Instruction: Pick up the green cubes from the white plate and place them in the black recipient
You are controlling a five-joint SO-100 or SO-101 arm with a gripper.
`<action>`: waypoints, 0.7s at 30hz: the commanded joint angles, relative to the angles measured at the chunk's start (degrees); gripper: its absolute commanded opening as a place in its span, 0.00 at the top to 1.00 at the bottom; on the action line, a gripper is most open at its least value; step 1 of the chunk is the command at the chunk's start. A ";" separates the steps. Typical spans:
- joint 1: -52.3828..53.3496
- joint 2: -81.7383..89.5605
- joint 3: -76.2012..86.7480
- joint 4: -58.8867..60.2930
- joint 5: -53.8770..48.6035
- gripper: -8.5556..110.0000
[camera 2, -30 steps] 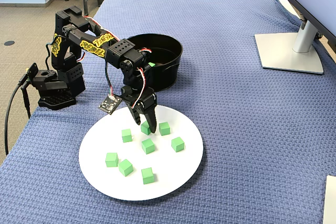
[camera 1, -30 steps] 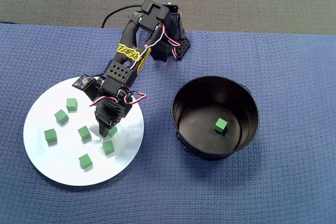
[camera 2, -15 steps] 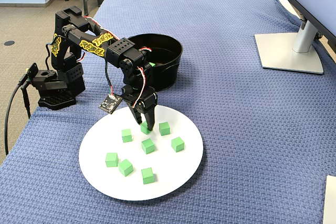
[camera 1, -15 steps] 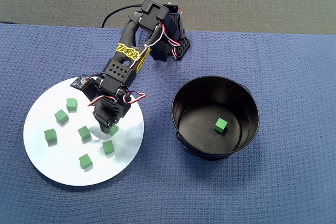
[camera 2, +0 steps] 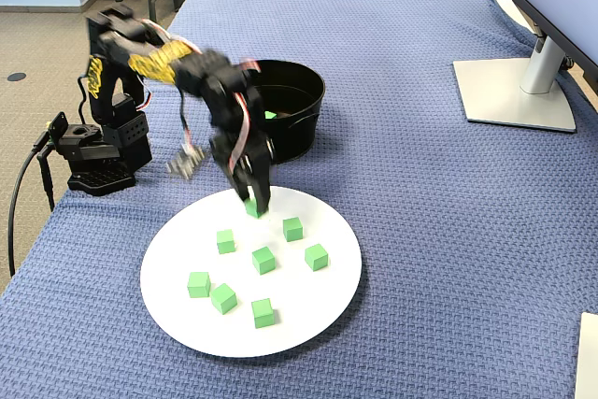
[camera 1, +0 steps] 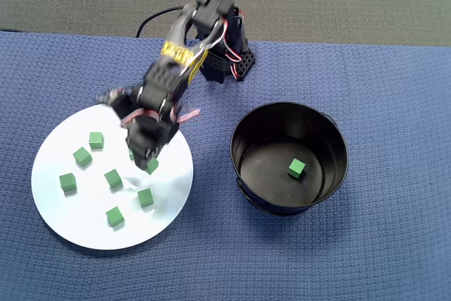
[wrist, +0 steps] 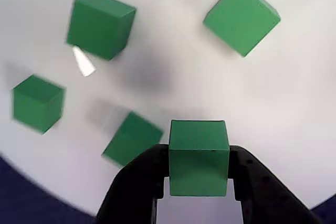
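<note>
My gripper is shut on one green cube, held just above the white plate. In the overhead view the gripper hangs over the plate's right part with the cube at its tip. The fixed view shows the gripper and cube over the plate's far edge. Several more green cubes lie loose on the plate. The black recipient stands beside it, with one green cube inside.
The arm's base stands at the edge of the blue cloth, its cable trailing off. A monitor stand sits at the far right of the fixed view. The recipient's wall rises well above the plate.
The gripper, low on the plate among the cubes before, has risen with one green cube between its fingers; the arm is blurred in motion. The other cubes have stayed put.
</note>
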 commanded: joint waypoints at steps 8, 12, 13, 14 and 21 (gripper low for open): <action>-14.06 35.60 1.23 9.14 5.45 0.93; -22.59 38.85 5.36 4.04 4.57 0.93; -25.14 38.14 6.06 2.99 4.75 0.93; -27.77 37.18 6.59 2.02 5.10 0.93; -43.86 31.55 10.55 -4.66 6.94 0.93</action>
